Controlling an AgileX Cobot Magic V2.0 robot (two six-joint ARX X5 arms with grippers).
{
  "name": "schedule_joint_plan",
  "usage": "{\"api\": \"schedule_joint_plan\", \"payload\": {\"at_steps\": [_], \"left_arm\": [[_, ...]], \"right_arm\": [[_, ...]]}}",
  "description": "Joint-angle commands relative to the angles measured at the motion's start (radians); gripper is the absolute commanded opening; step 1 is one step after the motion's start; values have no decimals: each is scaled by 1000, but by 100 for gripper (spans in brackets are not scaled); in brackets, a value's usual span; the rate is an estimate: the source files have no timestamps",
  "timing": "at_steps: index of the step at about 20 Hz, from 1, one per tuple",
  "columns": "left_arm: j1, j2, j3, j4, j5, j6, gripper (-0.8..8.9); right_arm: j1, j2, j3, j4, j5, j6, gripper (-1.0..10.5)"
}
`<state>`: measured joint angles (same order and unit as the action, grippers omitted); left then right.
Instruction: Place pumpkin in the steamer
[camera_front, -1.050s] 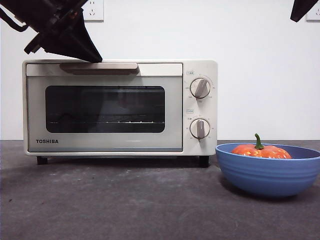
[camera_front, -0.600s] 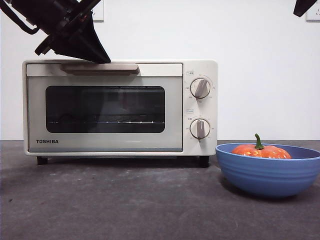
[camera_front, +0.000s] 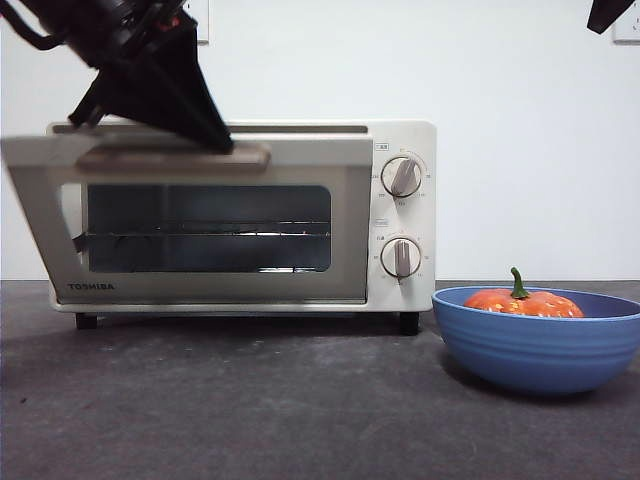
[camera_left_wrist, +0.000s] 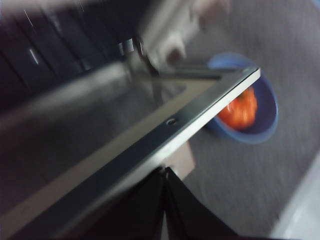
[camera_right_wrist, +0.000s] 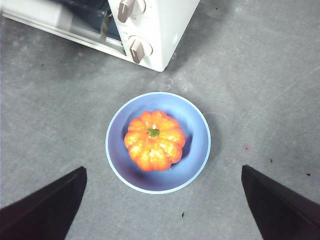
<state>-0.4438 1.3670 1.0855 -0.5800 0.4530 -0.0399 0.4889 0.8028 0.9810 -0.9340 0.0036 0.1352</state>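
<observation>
The cream-white TOSHIBA steamer (camera_front: 400, 140) stands at the left, its glass door (camera_front: 210, 288) tilted partly open from the top. My left gripper (camera_front: 222, 143) has its jaws shut together, and its tip rests on the door's beige handle (camera_front: 175, 156). In the left wrist view the gripper (camera_left_wrist: 164, 172) sits just behind the door's edge (camera_left_wrist: 200, 112). The orange pumpkin (camera_front: 525, 302) lies in a blue ribbed bowl (camera_front: 540, 350) to the right of the steamer. My right gripper (camera_right_wrist: 163, 169) is open and empty, high above the pumpkin (camera_right_wrist: 154, 140).
The bowl (camera_right_wrist: 197, 150) sits on the dark grey table (camera_front: 250, 400), close to the steamer's knob side (camera_right_wrist: 137, 47). The right arm shows only as a black tip (camera_front: 605, 12) at the top right corner. A white wall stands behind.
The steamer door was closed and has swung outward from the top. My left gripper moved down and forward with the handle. The pumpkin, bowl and right arm have not moved.
</observation>
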Motion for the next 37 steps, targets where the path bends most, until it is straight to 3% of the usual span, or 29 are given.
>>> {"api": "schedule_joint_plan", "payload": {"at_steps": [1, 10, 16, 21, 24, 31, 37], "left_arm": [[-3, 30, -13, -53, -65, 4, 8], [-72, 11, -13, -245, -64, -24, 9], [-95, -22, -13, -233, -64, -21, 9], [-62, -188, -13, -204, -65, -12, 9], [-18, -314, -13, -226, -80, 26, 8], [67, -532, -14, -347, -90, 93, 8], [67, -604, -14, -368, -90, 93, 8]], "right_arm": [[4, 4, 16, 6, 3, 7, 493], [4, 7, 16, -20, 3, 4, 494], [4, 7, 16, -20, 2, 16, 492], [0, 58, 13, -24, -5, 41, 485], [-30, 118, -4, -5, -5, 41, 484], [-201, 192, -177, 201, -161, 110, 448], [-263, 267, -240, 267, -164, 120, 407]]}}
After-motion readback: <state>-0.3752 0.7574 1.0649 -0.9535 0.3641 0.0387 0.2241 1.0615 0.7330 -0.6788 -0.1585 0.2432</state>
